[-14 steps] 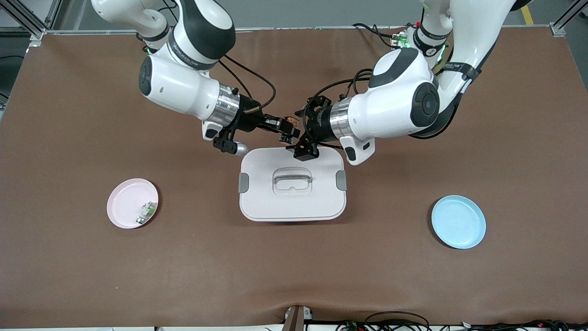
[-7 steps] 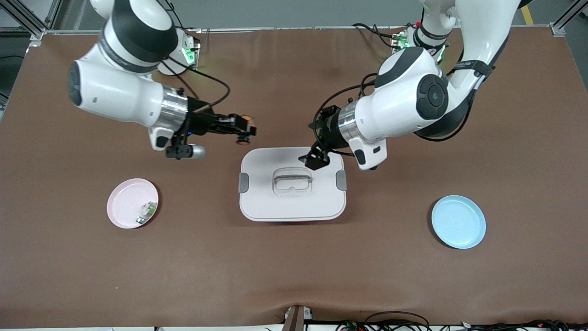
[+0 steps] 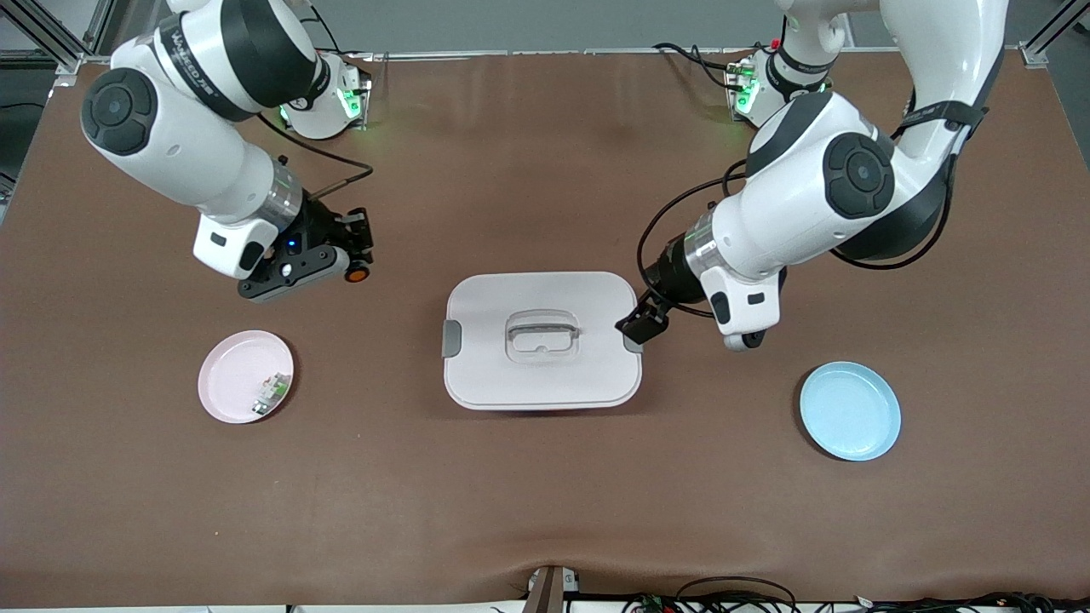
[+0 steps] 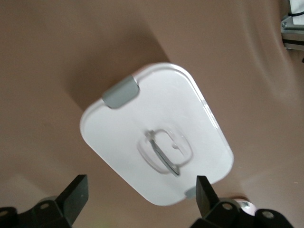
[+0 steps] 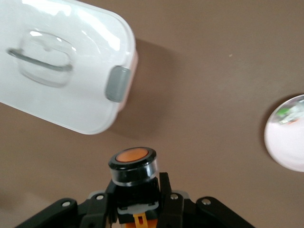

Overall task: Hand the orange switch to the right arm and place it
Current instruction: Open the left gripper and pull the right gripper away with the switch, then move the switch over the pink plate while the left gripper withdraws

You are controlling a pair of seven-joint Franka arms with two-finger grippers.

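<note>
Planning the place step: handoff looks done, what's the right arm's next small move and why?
Probably carry on toward the pink plate and lower. The right gripper is shut on the orange switch over bare table, short of that plate; the left gripper is open, empty, over the white box's edge.

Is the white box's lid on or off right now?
On. The lid sits flush on the box, handle flat, with both grey clips down at its ends.
</note>
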